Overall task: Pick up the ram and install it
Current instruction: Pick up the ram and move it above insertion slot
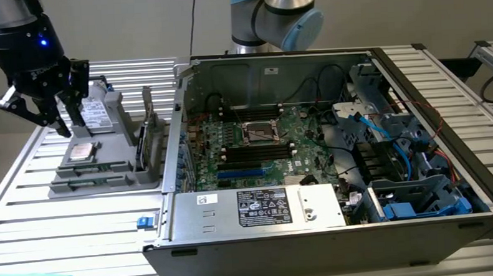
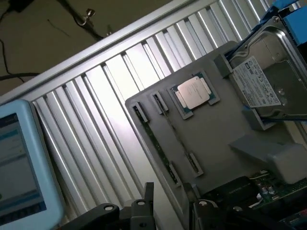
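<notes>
The ram (image 2: 156, 142) is a thin dark-green stick lying on edge in a slot of the grey parts tray (image 2: 216, 139). It runs along the tray's edge, next to the square silver processor chip (image 2: 193, 92). My gripper (image 2: 171, 207) hovers above the tray near one end of the ram, open, with nothing between its black fingers (image 2: 147, 197). In the exterior view the gripper (image 1: 69, 121) hangs over the tray (image 1: 107, 181) at the exterior view's left, above the processor chip (image 1: 82, 151). The open computer case shows the motherboard (image 1: 264, 165) with its dark memory slots.
A hard drive (image 2: 268, 81) rests at the tray's far end, and a wide flat card (image 1: 151, 139) stands on edge by the case wall. A light-blue device (image 2: 19, 163) lies on the slatted metal table (image 2: 105, 96). Cables and drive bays (image 1: 397, 162) fill the case's right side.
</notes>
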You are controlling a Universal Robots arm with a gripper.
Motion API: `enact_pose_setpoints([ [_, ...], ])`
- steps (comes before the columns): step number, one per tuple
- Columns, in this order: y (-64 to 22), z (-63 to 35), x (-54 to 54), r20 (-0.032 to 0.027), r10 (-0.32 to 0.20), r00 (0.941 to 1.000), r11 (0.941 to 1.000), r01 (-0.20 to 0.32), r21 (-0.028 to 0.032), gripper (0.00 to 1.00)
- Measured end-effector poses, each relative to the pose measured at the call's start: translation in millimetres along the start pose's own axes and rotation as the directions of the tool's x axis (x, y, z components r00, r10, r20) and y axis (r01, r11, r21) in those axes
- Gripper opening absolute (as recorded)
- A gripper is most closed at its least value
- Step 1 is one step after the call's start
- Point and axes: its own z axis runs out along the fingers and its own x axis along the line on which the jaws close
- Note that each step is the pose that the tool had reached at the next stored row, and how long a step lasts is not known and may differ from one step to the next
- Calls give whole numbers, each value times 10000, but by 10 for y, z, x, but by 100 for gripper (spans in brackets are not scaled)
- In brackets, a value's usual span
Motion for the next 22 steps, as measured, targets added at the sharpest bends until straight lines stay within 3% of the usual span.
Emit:
enact_pose_setpoints([
  [5,0,-4,0,-12,-917,9958,9958,917,68,36],
  [11,0,-8,1,-34,-1981,9802,9801,1981,145,36],
  [17,0,-10,1,-60,-3033,9529,9526,3034,219,36],
  [22,0,-10,1,-82,-3889,9213,9208,3889,278,36],
])
